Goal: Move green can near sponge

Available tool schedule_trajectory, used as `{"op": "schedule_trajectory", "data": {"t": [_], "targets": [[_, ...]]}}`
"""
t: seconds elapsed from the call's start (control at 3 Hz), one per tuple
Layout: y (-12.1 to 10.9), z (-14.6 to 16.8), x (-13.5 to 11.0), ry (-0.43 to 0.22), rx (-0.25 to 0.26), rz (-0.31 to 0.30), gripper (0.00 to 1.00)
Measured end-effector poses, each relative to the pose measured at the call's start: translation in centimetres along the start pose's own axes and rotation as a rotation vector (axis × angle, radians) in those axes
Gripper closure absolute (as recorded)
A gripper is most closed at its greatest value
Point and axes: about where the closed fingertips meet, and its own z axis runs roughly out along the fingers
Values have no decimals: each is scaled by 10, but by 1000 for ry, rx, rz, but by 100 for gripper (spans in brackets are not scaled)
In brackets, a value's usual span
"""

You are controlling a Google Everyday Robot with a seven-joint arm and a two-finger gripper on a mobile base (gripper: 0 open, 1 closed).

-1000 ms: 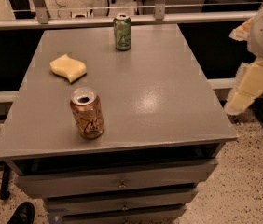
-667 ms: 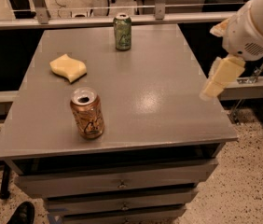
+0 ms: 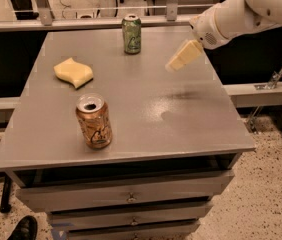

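The green can [image 3: 131, 34] is a small drink can, standing upright. Its body is a mid green with pale printed markings that run around the side, too blurred to read. A silver rim rings its top, and the lid catches a little light. No dent or tilt shows on it.

The sponge [image 3: 73, 73] serves as the landmark. It lies flat on the grey desk [image 3: 181, 129], a pale yellow foam block with wavy edges. The green can stands beyond the sponge and to its right, well apart from it, close to the desk's far edge. Nothing touches the can.

An orange-tan can [image 3: 94, 121] of similar size stands upright on the camera's side of the sponge and slightly to its right, near it but not touching. Its top is open.

The end effector [image 3: 183, 55] hangs in the air far to the right of the sponge, above the desk's surface and not in contact with it. It is a pale tan piece at the tip of the white arm [image 3: 241, 14], which reaches in from the upper right. It holds nothing, and it is fully open. It is to the right of the green can, apart from it.
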Motion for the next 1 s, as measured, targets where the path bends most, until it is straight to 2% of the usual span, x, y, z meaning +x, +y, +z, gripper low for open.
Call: {"op": "schedule_trajectory", "data": {"t": [0.33,1.0], "targets": [[-29,46,-42,-173,17,135,0],[-35,51,-44,-194,29,156,0]]}}
